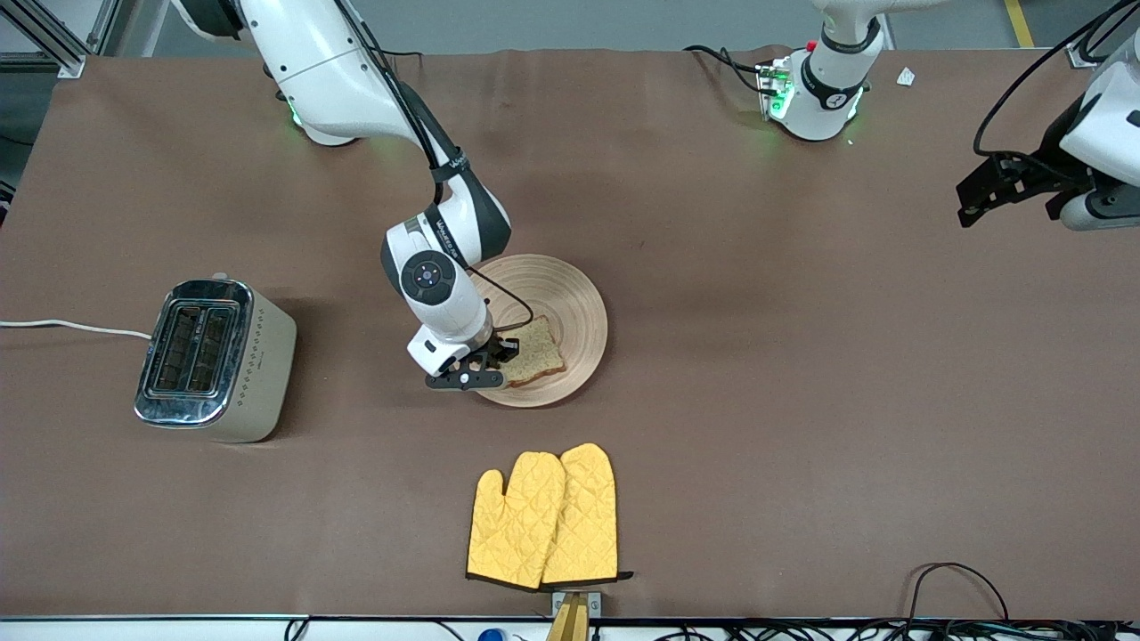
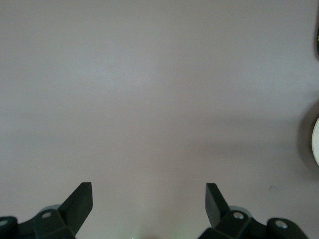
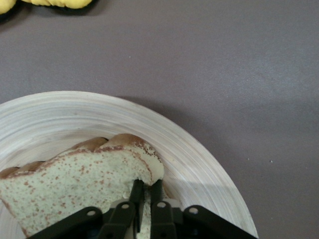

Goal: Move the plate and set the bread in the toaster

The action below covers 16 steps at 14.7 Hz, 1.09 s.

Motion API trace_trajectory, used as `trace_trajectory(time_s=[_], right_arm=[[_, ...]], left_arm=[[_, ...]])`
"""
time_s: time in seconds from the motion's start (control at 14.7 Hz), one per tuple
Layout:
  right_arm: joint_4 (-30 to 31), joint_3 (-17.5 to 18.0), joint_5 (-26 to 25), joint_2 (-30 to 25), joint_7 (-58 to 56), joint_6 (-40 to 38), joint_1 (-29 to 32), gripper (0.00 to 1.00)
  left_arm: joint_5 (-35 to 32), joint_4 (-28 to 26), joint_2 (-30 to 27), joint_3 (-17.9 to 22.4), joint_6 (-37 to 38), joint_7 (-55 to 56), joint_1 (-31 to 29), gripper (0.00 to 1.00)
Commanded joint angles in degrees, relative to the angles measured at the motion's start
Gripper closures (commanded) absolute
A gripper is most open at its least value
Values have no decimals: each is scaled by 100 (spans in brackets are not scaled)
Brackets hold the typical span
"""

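My right claw (image 3: 144, 199) pinches the bread's (image 1: 534, 349) edge on the plate (image 1: 579, 307); the toaster (image 1: 214, 356) lies toward my arm's end of the worktop (left claw (image 2: 149, 199) waits agape).

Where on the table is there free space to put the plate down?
Bare cloth lies between the toaster and the plate, and widely from the plate toward the left arm's end, under the open, waiting left gripper. It is crowded where the right gripper pinches the bread, with the yellow mitts nearer the camera.
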<state>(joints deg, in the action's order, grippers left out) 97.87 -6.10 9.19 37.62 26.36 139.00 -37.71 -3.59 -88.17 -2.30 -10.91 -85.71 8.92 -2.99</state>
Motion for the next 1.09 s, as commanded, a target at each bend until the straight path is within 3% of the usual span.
trace_trajectory(time_s=[0.0,0.2,0.34,0.61,0.82,1.02], right_arm=[[-31,-58,-22,-140,157,-397,-96,100],[-303,-330,-389,-632,325,-1599,-114,100],[-680,-400,-1038,-914,326,-2592,-62,100],[-1910,-594,-2225,-950,159,-4483,52,100],[-2158,-664,-3131,-950,-516,-5267,263,100],[-2273,-1111,-3607,-967,-1324,-5506,457,100]], left_arm=[[113,-112,-95,46,81,-101,36,0],[122,-104,-95,37,81,-101,36,0],[122,-112,-95,28,98,-118,44,0],[122,-104,-95,19,266,-233,44,0],[192,-121,-69,10,266,-285,62,0],[263,-112,-86,10,274,-417,45,0]])
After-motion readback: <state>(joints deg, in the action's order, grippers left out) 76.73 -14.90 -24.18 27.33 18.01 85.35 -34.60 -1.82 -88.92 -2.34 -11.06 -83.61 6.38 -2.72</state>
